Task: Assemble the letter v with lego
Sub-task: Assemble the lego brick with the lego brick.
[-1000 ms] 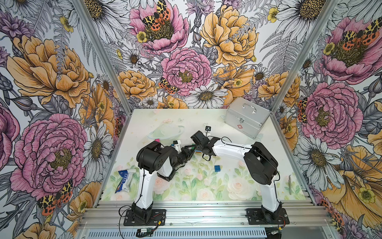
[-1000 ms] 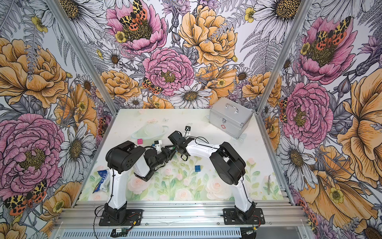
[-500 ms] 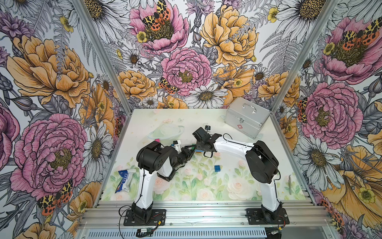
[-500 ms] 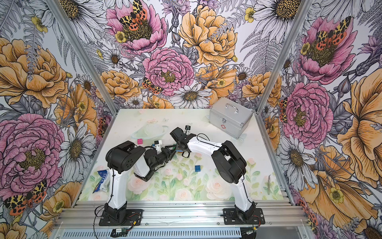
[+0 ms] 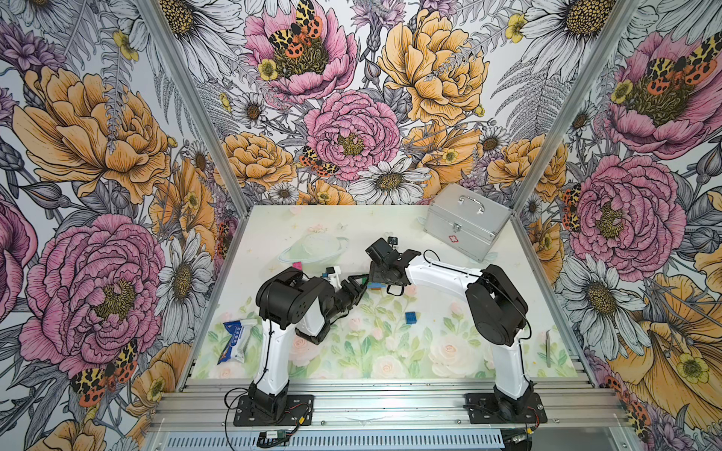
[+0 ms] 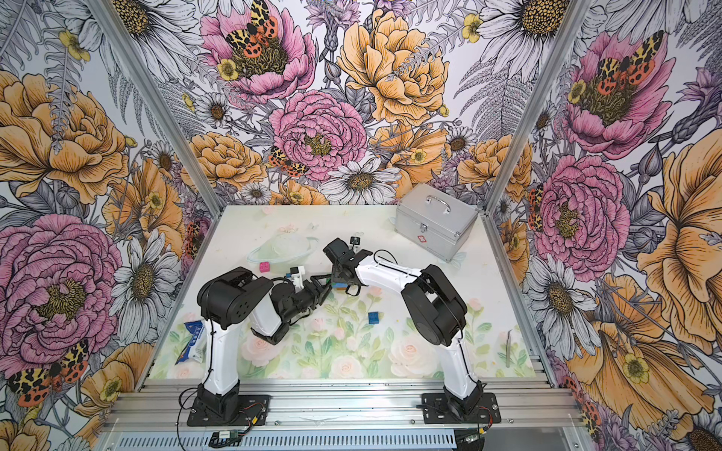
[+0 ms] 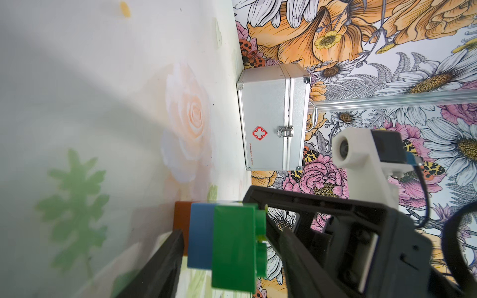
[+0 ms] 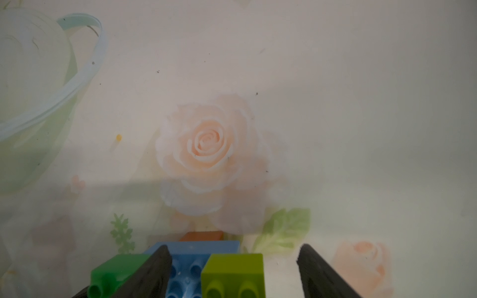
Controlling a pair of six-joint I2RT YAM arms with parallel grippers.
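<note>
The lego stack lies on the mat at mid-table in both top views, where its light blue bar (image 5: 376,287) (image 6: 339,287) shows. In the left wrist view it is an orange brick (image 7: 181,219), the light blue bar (image 7: 201,236) and a dark green brick (image 7: 233,247). My left gripper (image 7: 227,232) (image 5: 361,282) is open and straddles the stack with narrow gaps on both sides. A lime brick (image 8: 232,273) sits on the bar beside the green brick (image 8: 113,271). My right gripper (image 8: 233,258) (image 5: 381,278) is open around the lime brick. A pink brick (image 5: 297,266) and a dark blue brick (image 5: 410,317) lie loose.
A silver metal case (image 5: 465,220) (image 7: 271,118) stands at the back right. A blue and white packet (image 5: 236,340) lies at the front left, and thin tweezers (image 5: 548,347) lie near the right edge. The right arm's white wrist camera (image 7: 366,154) hangs close over the left gripper.
Both grippers' jaws have widened. The right gripper has let go of the lime brick, which stays on the bar. The arms have hardly moved.
</note>
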